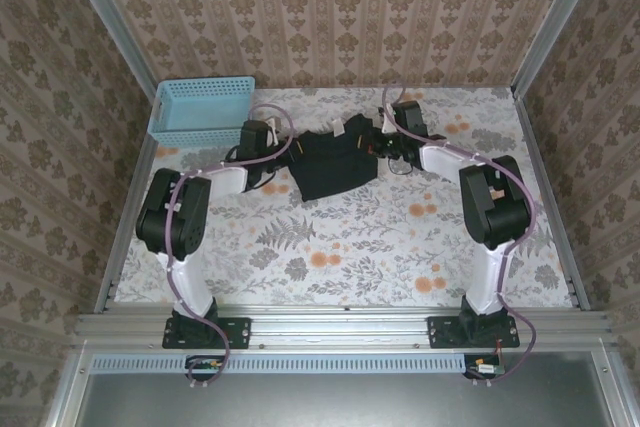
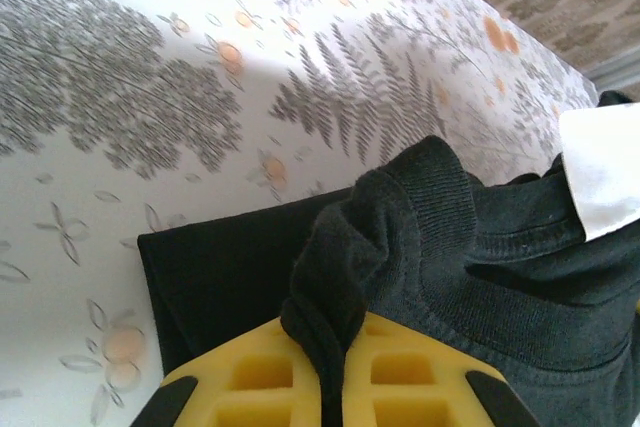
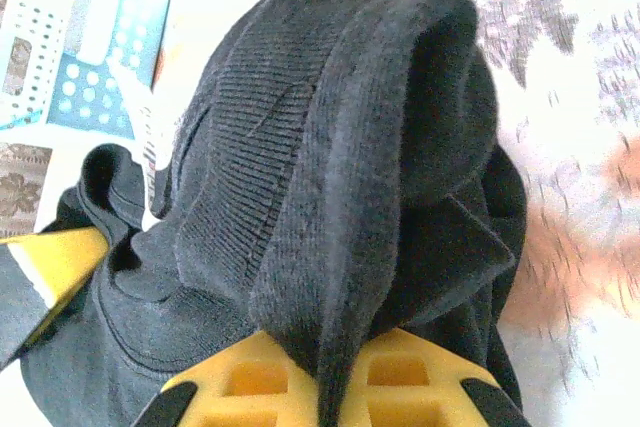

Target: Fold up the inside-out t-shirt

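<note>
The inside-out t-shirt (image 1: 335,162) is a black bunched heap at the back middle of the table, between my two arms. At the heap's left edge my left gripper (image 1: 287,152) is shut on a pinched ridge of black fabric (image 2: 345,277), held between its yellow fingers (image 2: 250,382). A small white tag (image 2: 600,172) lies on the cloth beyond. On the heap's right side my right gripper (image 1: 380,144) is shut on a thick ribbed fold of the shirt (image 3: 340,207), which rises from between its yellow fingers (image 3: 420,377). Both folds are lifted slightly off the table.
A light blue plastic basket (image 1: 202,109) stands at the back left corner, just behind the left wrist, and its perforated side (image 3: 90,27) shows past the shirt in the right wrist view. Floral tablecloth (image 1: 340,247) spreads in front of the shirt. Patterned walls enclose the table.
</note>
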Robot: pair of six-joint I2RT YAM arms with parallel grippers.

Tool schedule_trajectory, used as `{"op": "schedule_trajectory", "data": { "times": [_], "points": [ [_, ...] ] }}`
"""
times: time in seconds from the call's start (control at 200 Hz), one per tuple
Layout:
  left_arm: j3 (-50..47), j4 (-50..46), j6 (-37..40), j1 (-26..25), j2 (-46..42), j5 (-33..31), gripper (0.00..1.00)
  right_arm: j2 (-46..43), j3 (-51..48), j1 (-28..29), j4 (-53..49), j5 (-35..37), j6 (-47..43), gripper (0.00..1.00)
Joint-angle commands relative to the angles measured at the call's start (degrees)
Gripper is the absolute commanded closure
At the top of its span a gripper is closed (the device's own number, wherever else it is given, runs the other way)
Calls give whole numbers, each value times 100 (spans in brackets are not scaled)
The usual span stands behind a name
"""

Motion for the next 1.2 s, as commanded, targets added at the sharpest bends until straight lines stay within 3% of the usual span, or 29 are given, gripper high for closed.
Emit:
{"op": "schedule_trajectory", "data": {
  "times": [0.0, 0.07, 0.115, 0.225, 0.33, 0.5, 0.67, 0.815, 0.91, 1.065, 1.195],
  "points": [
    [323, -267, 34, 133, 479, -200, 99, 590, 394, -13, -259, 205, -50, 82],
    [516, -505, 17, 172, 647, -192, 90, 781, 565, -22, -392, 217, -62, 61],
    [609, -662, -34, 222, 683, -157, 81, 780, 620, -34, -507, 212, -125, 52],
    [572, -896, -79, 340, 418, -101, 75, 422, 349, -125, -502, 159, -222, 34],
    [331, -1192, -7, 383, -70, -273, 58, -22, -57, -255, -385, -119, -290, 26],
    [-357, -1374, -190, 321, -958, -509, 46, -484, -728, -285, -128, -167, -381, 20],
    [-1078, -911, -519, -162, -1379, -596, 44, -452, -1161, -227, 416, -346, -172, 29],
    [-1181, -362, -763, -414, -1015, -385, 46, -186, -1129, -55, 629, -546, -60, 34],
    [-1093, 55, -912, -474, -568, -145, 53, 56, -1007, 117, 672, -586, -23, 41],
    [-1137, 661, -1030, -478, -155, 143, 77, 90, -1059, 229, 646, -446, 154, 72],
    [-1491, 596, -859, -493, -449, 179, 92, -348, -1679, 204, 538, -25, 368, 90]
  ]
}}
